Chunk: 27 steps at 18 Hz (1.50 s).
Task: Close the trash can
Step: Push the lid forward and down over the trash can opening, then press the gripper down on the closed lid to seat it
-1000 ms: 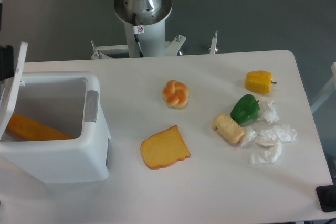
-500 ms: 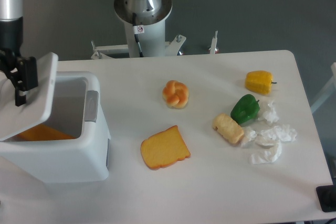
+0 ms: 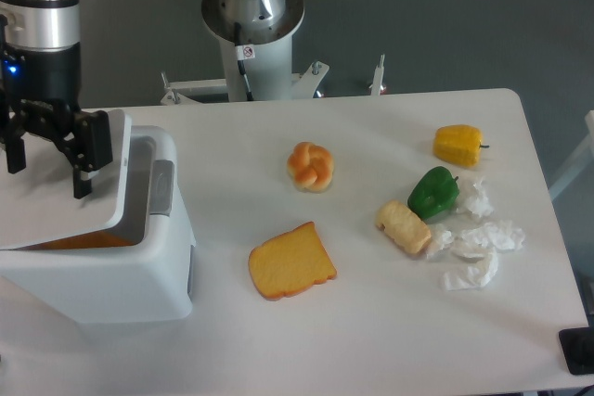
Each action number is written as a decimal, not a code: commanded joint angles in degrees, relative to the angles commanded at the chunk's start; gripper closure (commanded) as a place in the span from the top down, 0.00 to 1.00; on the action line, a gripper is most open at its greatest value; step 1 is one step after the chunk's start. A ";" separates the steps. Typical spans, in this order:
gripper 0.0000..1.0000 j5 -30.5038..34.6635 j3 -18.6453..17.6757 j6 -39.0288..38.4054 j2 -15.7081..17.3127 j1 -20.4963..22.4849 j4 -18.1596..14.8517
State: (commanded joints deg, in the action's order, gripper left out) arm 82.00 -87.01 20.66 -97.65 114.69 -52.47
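While the lid (image 3: pixel 70 197) of the trash can (image 3: pixel 102 266) at the lower left of the frame hangs partly lowered, an orange item (image 3: pixel 79 242) shows through the gap beneath it. At the left edge, the gripper (image 3: pixel 46 159) stands over the lid with its fingers spread apart, pinching nothing. To finish well, I judge it should press straight down near the lid's free edge, toward the grey latch tab (image 3: pixel 161 188), slowly, so the lid seats flat and the bin does not slide. Bread slice (image 3: pixel 290 261), bun (image 3: pixel 311 166), green pepper (image 3: pixel 432 191) and crumpled tissues (image 3: pixel 478 248) lie well apart to the right
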 joint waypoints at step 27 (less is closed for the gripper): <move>1.00 -6.68 -1.05 -12.66 -0.70 3.16 -0.09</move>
State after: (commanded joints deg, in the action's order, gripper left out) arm 75.32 -88.07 8.00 -98.35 117.86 -52.56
